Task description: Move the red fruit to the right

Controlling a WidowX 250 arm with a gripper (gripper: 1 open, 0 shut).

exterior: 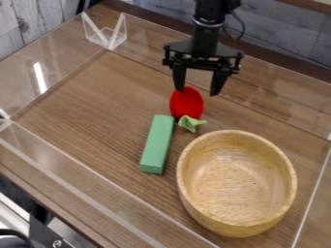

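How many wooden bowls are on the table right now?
1. The wooden bowl sits at the near right of the table, right of the green block and nearer the camera than the red fruit. No others show.
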